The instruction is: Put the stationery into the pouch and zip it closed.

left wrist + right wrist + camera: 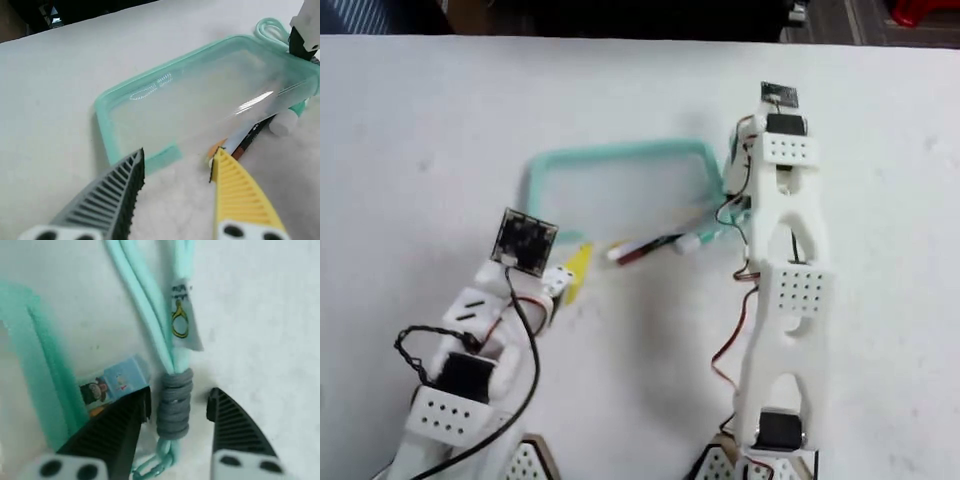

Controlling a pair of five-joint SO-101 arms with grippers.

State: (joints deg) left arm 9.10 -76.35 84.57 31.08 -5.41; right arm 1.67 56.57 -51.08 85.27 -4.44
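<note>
**White table (420, 120), pens barely in**

A clear pouch (620, 152) lies flat mid-table with pens (645, 248) poking from one edge. The left gripper (178, 155) is spread just beside them, and the right gripper (178, 396) is spread astride the cord (144, 305). Tugging the cord now would likely drag the pouch off the pens.

No text is reading clearly. White tag (183, 315) on the pouch cord (145, 305), just ahead of the right gripper (178, 397), is showing a yellow ring mark and illegible dark print. Blue label (117, 382) beside one finger is showing a cartoon figure.
</note>
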